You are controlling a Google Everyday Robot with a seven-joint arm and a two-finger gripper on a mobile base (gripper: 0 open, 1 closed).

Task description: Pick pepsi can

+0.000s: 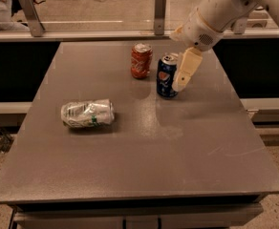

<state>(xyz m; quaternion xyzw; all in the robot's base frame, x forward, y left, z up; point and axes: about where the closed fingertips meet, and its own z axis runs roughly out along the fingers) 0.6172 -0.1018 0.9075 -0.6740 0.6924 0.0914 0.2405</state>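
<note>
The pepsi can [166, 77], dark blue with a round red-white-blue logo and a silver top, stands upright at the back middle of the grey table [144, 147]. My gripper [177, 80] reaches down from the upper right on a white arm [216, 13]. It is open. One cream finger [186, 69] hangs right against the can's right side. The other finger shows above and behind the can. The can stands on the table, not lifted.
An orange-red can [141, 60] stands upright just left of the pepsi can. A crushed silver-and-green can [87, 113] lies on its side at the left. A rail with metal posts [160, 12] runs behind the table.
</note>
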